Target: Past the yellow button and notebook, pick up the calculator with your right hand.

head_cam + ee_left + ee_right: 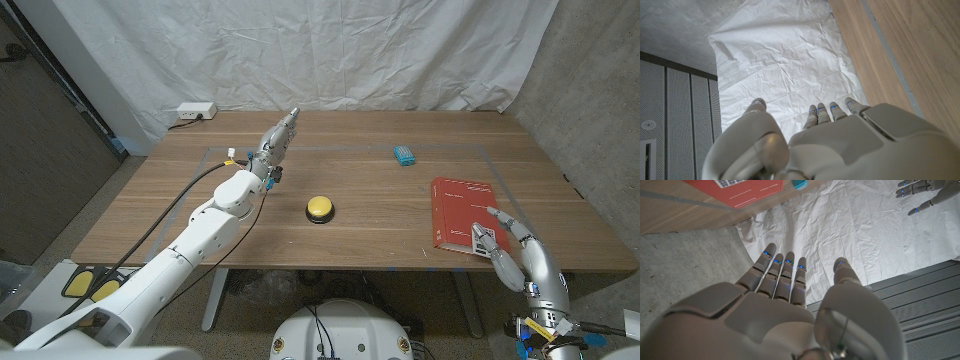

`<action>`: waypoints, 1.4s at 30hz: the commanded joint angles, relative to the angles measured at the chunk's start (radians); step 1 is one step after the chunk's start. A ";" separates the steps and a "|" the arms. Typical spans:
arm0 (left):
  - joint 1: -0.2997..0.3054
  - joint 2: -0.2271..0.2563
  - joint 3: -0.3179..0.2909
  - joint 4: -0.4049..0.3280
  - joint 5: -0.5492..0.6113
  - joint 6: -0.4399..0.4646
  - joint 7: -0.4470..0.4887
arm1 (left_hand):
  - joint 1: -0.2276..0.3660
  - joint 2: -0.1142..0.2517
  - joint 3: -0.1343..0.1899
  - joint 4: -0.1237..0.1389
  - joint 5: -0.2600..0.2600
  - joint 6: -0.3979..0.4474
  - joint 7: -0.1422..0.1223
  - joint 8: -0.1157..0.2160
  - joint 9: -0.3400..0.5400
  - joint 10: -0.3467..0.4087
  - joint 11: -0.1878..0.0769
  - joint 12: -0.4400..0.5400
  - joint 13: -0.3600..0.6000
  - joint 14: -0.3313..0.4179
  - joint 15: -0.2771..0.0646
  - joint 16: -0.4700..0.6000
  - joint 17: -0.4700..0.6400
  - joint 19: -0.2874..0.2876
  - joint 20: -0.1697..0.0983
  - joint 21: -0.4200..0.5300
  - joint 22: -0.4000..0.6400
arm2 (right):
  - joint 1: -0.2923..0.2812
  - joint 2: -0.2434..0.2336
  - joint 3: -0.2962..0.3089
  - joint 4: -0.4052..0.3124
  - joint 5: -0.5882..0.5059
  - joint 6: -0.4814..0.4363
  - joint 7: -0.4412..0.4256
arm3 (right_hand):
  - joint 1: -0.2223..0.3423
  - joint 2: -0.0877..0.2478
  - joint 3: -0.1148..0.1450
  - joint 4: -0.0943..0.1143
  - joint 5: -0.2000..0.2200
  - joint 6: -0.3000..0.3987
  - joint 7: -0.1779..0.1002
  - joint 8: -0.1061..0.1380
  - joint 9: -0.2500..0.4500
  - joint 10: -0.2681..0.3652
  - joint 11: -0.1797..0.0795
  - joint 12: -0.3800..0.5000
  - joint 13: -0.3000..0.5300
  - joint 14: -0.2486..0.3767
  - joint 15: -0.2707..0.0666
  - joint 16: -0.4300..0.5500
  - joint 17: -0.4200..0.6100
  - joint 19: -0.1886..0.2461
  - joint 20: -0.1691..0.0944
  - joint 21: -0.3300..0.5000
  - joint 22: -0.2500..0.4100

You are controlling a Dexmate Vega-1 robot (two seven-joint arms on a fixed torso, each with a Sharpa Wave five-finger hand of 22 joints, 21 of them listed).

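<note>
Right hand (pixel 507 255) open at table edge (pixel 400 270)

A pale grid picture is printed on the red notebook (pixel 460 205), at the right hand's (pixel 505 252) fingertips. The round yellow button (pixel 319 207) sits well to that hand's left.

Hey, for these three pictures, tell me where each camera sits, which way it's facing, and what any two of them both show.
Head view: on the robot's head, looking down over the wooden table; both arms, left robot hand, right robot hand show.
Left wrist view: on the left wrist, looking along the open left robot hand toward the white sheet.
Right wrist view: on the right wrist, looking along the open right robot hand; the left robot hand shows too.
Shared: head and right wrist views both show the red notebook.
</note>
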 commanded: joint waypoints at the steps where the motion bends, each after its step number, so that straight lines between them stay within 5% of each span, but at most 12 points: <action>1: 0.001 -0.019 0.009 -0.016 0.013 0.001 0.024 | 0.012 0.002 -0.004 -0.001 -0.003 -0.010 0.007 -0.002 0.003 -0.015 -0.004 -0.002 0.002 -0.004 0.009 -0.002 0.001 -0.005 -0.078 -0.004 0.003 | -0.020 -0.032 0.006 0.015 0.000 -0.016 -0.051 | 0.010 0.003 0.005 0.007 0.005 0.011 -0.004 -0.001 0.005 0.011 -0.004 0.003 0.003 0.015 -0.038 0.007 0.004 0.014 -0.036 -0.002 0.004; 10: -0.006 -0.025 0.012 -0.036 0.019 0.010 0.036 | 0.013 0.003 -0.005 -0.001 -0.003 -0.010 0.005 -0.001 0.003 -0.014 -0.004 -0.001 0.002 -0.007 0.005 -0.002 0.002 -0.006 -0.077 -0.005 0.003 | -0.059 -0.037 0.015 0.000 -0.040 -0.045 -0.084 | 0.014 0.003 0.007 0.009 0.008 0.015 -0.006 -0.001 0.006 0.015 -0.004 0.003 0.004 0.021 -0.038 0.008 0.005 0.021 -0.037 -0.002 0.004; 23: -0.015 -0.006 -0.001 -0.029 0.015 0.031 0.030 | 0.013 0.005 -0.007 -0.001 -0.004 -0.011 0.005 -0.001 0.004 -0.012 -0.004 0.001 0.002 -0.005 0.005 -0.001 0.002 -0.006 -0.073 -0.005 0.003 | -0.018 -0.058 -0.030 0.005 -0.120 -0.156 -0.112 | 0.021 0.002 0.010 0.010 0.011 0.017 -0.011 -0.003 0.006 0.017 -0.011 0.002 0.005 0.025 -0.044 0.007 0.006 0.026 -0.041 -0.004 0.005; 38: -0.007 -0.008 -0.001 -0.017 0.007 0.011 0.017 | 0.014 0.008 -0.009 -0.001 -0.006 -0.010 0.001 0.000 0.004 -0.013 -0.009 0.001 0.002 -0.005 0.004 -0.001 0.003 -0.007 -0.067 -0.005 0.003 | -0.038 -0.133 -0.086 -0.010 -0.212 -0.324 -0.177 | 0.035 -0.004 0.014 0.011 0.018 0.033 -0.031 -0.002 0.008 0.035 -0.030 0.005 0.008 0.055 -0.068 0.013 0.009 0.046 -0.055 -0.005 0.006; 42: -0.003 -0.003 -0.001 -0.031 0.010 0.016 0.019 | 0.015 0.009 -0.010 -0.001 -0.006 -0.010 0.002 0.000 0.004 -0.013 -0.010 0.001 0.002 -0.006 0.004 -0.001 0.003 -0.008 -0.064 -0.006 0.003 | -0.041 -0.153 -0.097 -0.005 -0.213 -0.347 -0.195 | 0.043 -0.010 0.015 0.010 0.022 0.030 -0.056 -0.005 0.009 0.033 -0.042 0.004 0.010 0.070 -0.073 0.017 0.011 0.055 -0.057 -0.006 0.006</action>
